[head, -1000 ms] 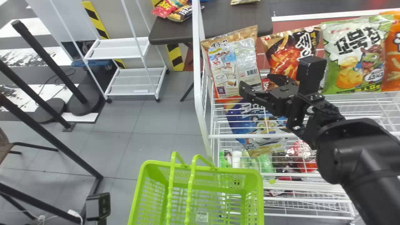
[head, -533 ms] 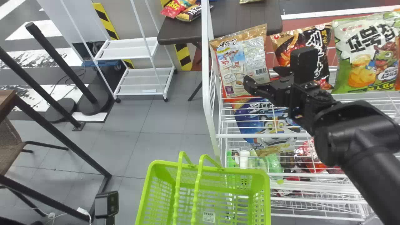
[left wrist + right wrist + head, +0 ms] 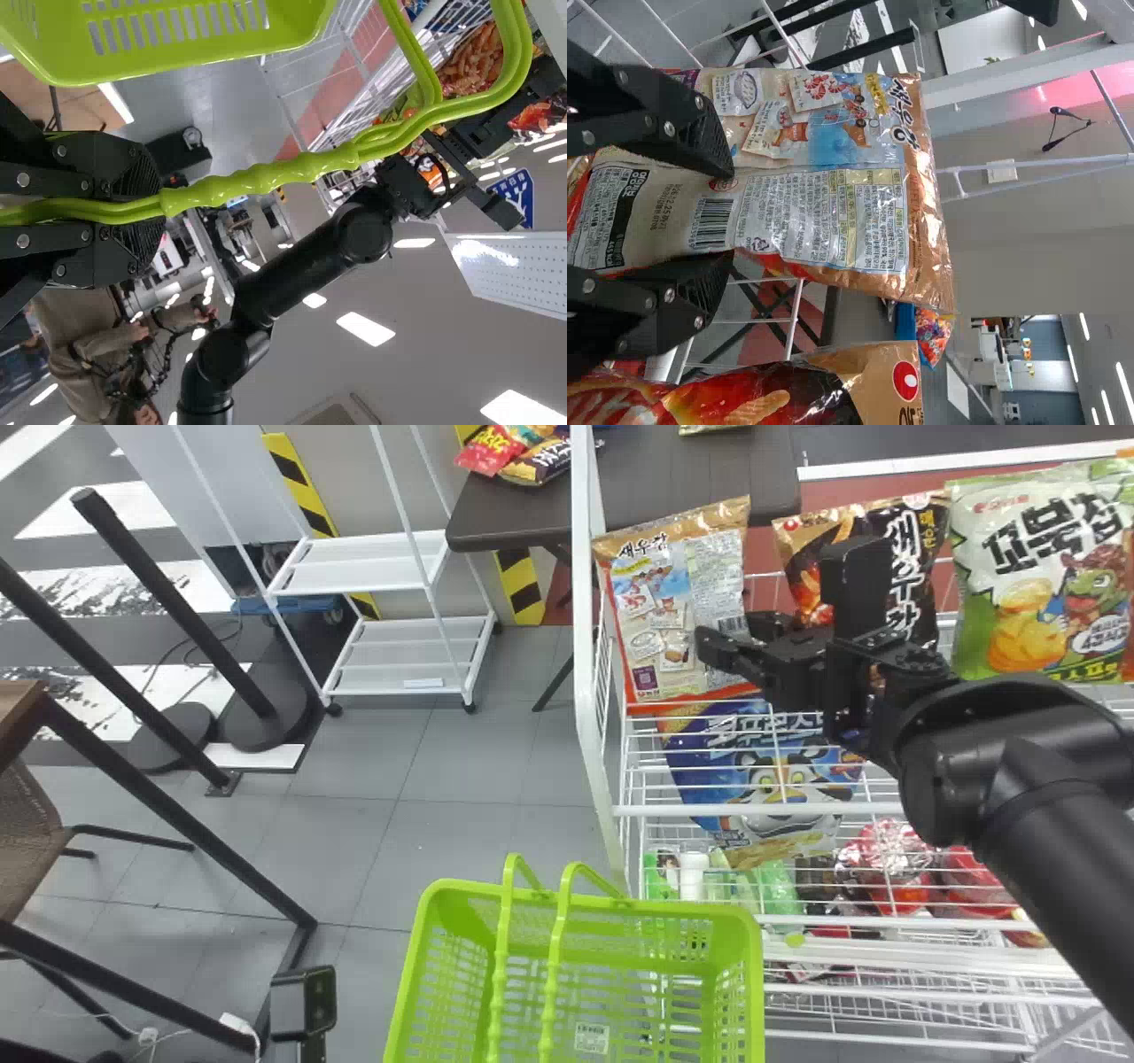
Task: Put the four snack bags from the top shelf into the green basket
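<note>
My right gripper (image 3: 728,638) is at the lower right edge of the brown snack bag (image 3: 678,602), which stands leftmost on the top shelf. The right wrist view has the gripper (image 3: 713,217) open, its two fingers on either side of that bag's edge (image 3: 824,212). To the right stand a black-and-brown bag (image 3: 912,593), a green-and-white bag (image 3: 1045,576) and a sliver of orange bag. Only a black part of my left gripper (image 3: 303,1001) shows beside the green basket (image 3: 580,908); in the left wrist view the gripper (image 3: 146,208) is shut on the basket's handles (image 3: 266,177).
The shelf's white side frame (image 3: 586,646) rises between basket and bags. A blue snack bag (image 3: 762,779) sits below the top shelf, with more goods lower down. Behind is a dark table (image 3: 682,478); black posts and a white rack (image 3: 354,562) stand left.
The head view has shifted, so the scene sits farther right. My right gripper has moved forward and slightly left against the shelf, up to the brown bag, whose right edge has shifted a little left.
</note>
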{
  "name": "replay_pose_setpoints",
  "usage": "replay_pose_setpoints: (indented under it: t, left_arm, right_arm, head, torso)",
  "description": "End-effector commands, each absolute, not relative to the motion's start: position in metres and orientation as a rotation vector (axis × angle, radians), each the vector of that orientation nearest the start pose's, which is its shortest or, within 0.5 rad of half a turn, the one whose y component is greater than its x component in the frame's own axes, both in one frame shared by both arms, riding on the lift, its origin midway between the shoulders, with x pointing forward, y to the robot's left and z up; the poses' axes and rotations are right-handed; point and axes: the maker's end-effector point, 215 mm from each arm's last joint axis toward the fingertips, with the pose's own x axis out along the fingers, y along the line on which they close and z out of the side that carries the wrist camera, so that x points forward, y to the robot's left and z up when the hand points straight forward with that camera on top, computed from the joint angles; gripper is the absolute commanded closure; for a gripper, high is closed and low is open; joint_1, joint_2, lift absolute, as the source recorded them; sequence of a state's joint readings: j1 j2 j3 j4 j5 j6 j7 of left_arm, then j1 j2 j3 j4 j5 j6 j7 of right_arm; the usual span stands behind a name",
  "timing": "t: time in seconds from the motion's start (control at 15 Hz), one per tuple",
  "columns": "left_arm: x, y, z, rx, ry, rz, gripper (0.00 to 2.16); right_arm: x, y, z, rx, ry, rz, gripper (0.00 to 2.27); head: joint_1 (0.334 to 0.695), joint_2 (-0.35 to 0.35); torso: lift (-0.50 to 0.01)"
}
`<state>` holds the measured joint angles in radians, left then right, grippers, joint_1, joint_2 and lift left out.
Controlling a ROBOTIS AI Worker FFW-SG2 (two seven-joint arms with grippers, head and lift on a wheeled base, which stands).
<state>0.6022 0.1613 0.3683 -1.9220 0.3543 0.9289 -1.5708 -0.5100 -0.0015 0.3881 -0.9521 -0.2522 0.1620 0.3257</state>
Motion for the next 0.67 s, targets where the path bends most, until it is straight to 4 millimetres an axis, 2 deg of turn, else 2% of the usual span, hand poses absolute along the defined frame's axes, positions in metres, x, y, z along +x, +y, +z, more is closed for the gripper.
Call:
replay_pose_setpoints:
  t: [0.0, 0.07, 0.2, 0.27, 0.4, 0.47, 0.53, 0.6]
  left_arm:
    - [0.195, 0.176, -0.420, -0.958, 0.685, -1.157, 2.15]
    - [0.195, 0.177, -0.420, -0.960, 0.686, -1.155, 2.15]
    - [0.196, 0.178, -0.421, -0.960, 0.684, -1.152, 2.15]
    - [0.198, 0.179, -0.421, -0.961, 0.683, -1.149, 2.15]
    - [0.200, 0.180, -0.420, -0.958, 0.679, -1.149, 2.15]
    - [0.201, 0.180, -0.420, -0.958, 0.679, -1.149, 2.15]
    - [0.204, 0.181, -0.419, -0.952, 0.674, -1.152, 2.15]
    - [0.206, 0.180, -0.418, -0.954, 0.673, -1.152, 2.15]
  right_arm:
    - [0.656, 0.015, -0.397, 0.072, 0.295, 0.647, 2.26]
    - [0.650, 0.016, -0.400, 0.077, 0.287, 0.647, 2.26]
    - [0.638, 0.021, -0.392, 0.066, 0.259, 0.645, 2.26]
    - [0.631, 0.014, -0.395, 0.053, 0.268, 0.628, 2.26]
    - [0.622, -0.009, -0.383, 0.065, 0.253, 0.582, 2.26]
    - [0.611, -0.012, -0.376, 0.082, 0.249, 0.578, 2.26]
    - [0.599, -0.022, -0.370, 0.096, 0.243, 0.558, 2.26]
    - [0.591, -0.041, -0.368, 0.102, 0.240, 0.522, 2.26]
  head:
    - [0.695, 0.244]
    - [0.695, 0.243]
    - [0.695, 0.248]
    - [0.695, 0.250]
    - [0.695, 0.257]
    - [0.695, 0.251]
    - [0.695, 0.242]
    - [0.695, 0.235]
  torso:
    - [0.000]
    - [0.000]
    - [0.000]
    - [0.000]
    - [0.000]
    - [0.000]
    - [0.000]
    - [0.000]
